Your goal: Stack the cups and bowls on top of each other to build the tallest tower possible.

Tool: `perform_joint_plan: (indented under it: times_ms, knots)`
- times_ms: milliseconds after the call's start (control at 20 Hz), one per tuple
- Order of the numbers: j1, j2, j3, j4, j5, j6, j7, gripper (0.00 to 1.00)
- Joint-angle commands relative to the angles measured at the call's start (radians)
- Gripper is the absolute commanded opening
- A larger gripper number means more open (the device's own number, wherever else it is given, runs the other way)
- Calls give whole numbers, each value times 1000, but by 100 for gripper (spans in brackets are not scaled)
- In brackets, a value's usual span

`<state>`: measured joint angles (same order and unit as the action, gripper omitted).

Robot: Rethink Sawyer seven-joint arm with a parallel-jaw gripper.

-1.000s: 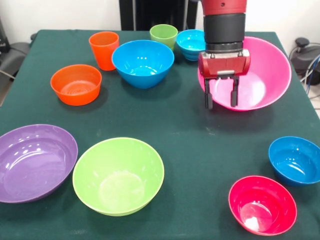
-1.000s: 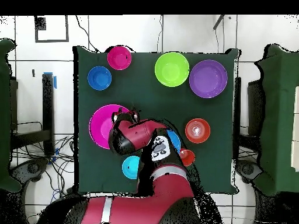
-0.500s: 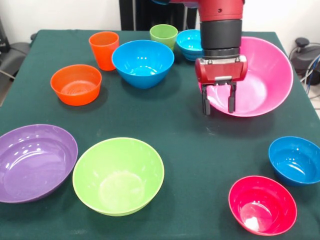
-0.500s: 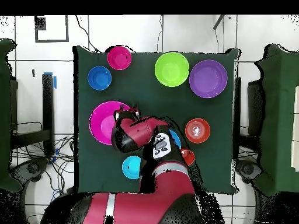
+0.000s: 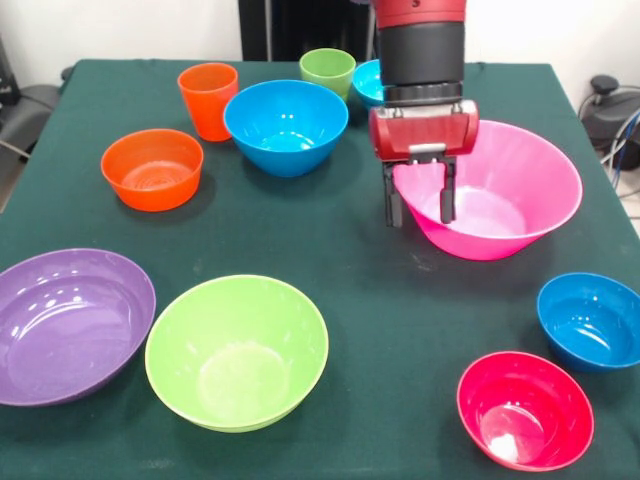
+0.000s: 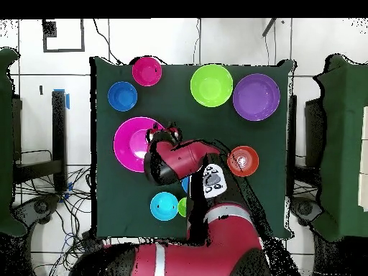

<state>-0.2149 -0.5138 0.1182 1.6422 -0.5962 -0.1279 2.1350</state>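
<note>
The pincer (image 5: 420, 205) straddles the left rim of the huge pink bowl (image 5: 510, 200), one finger inside and one outside, fingers wide apart around the wall.

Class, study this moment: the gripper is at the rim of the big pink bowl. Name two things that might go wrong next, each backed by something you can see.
1. The gripper straddles only the thin rim of the pink bowl, one finger inside and one outside; so wide a bowl may tilt or slip from an edge hold.
2. The large blue bowl stands close to the left, with a small blue bowl behind the arm; a swinging pink bowl might knock either.
</note>
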Motion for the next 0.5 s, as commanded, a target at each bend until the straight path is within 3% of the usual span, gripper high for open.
perform_joint_plan:
  times_ms: [50,250,500]
  knots:
    - [-60,-63,161,81,-73,129,-35,100]
    - [-88,-110,196,121,-67,161,-48,100]
    - [-101,-111,212,122,-71,171,-58,100]
